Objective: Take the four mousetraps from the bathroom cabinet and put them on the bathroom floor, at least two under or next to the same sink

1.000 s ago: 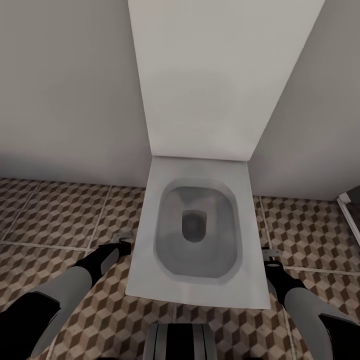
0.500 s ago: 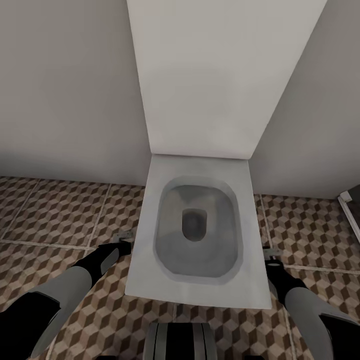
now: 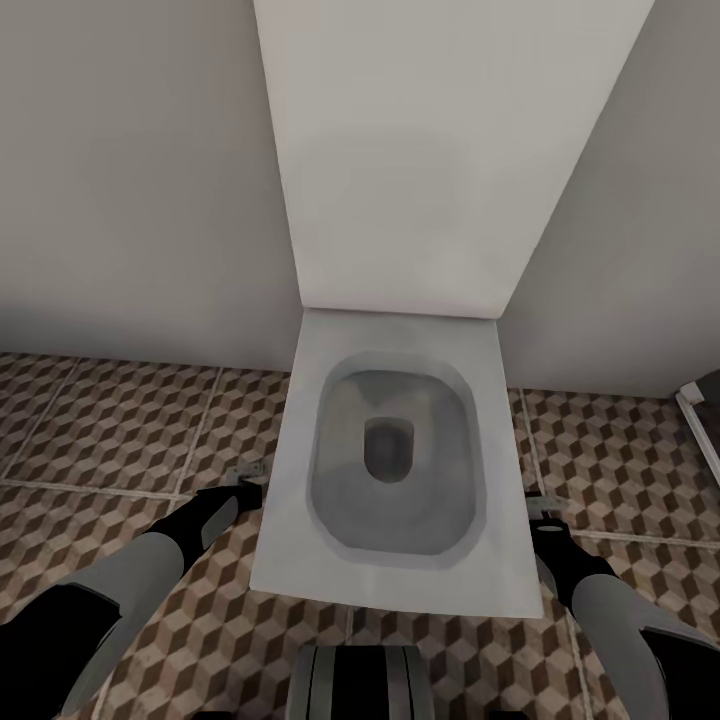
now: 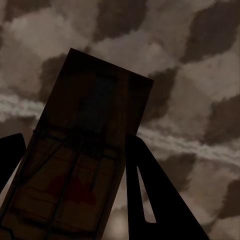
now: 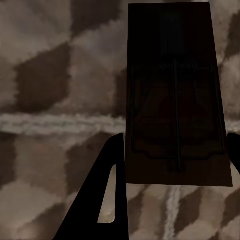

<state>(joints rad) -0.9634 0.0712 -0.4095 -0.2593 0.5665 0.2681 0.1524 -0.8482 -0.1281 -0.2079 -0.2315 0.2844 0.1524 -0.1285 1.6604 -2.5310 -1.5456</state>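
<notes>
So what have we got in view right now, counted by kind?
Mousetraps: 2, one between the left fingers, one between the right fingers
Toilets: 1
Grippers: 2, left, right
Total: 5

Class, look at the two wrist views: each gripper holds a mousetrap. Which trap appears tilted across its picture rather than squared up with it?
The mousetrap in the left gripper leans diagonally across the left wrist view. The one in the right gripper sits nearly straight in its view.
</notes>
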